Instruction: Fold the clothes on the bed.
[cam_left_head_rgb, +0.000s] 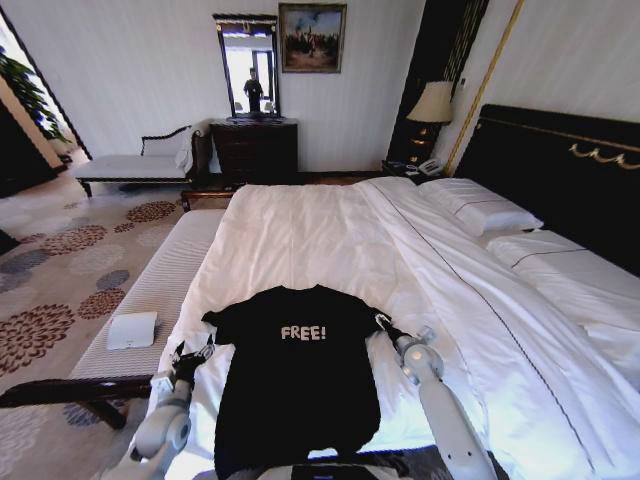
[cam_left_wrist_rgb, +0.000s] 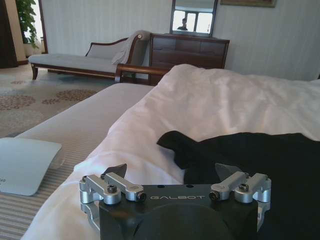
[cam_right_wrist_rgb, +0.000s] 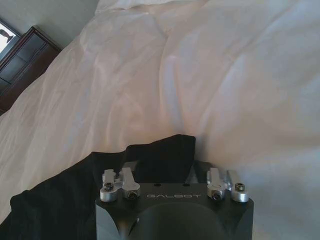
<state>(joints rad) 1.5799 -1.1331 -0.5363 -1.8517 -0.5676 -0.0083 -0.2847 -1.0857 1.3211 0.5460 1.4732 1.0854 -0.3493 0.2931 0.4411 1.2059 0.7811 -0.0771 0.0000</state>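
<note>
The clothes, a black T-shirt with white "FREE!" on the chest, lie spread flat at the near end of the bed, on its white duvet. My left gripper is open beside the shirt's left sleeve, which lies just ahead of the spread fingers. My right gripper is open at the right sleeve, low over the cloth, and the black sleeve lies between its jaws. Neither gripper holds anything.
A pale striped bench runs along the bed's left side with a small white flat box on it. Pillows and a dark headboard are on the right. A chaise and a dresser stand by the far wall.
</note>
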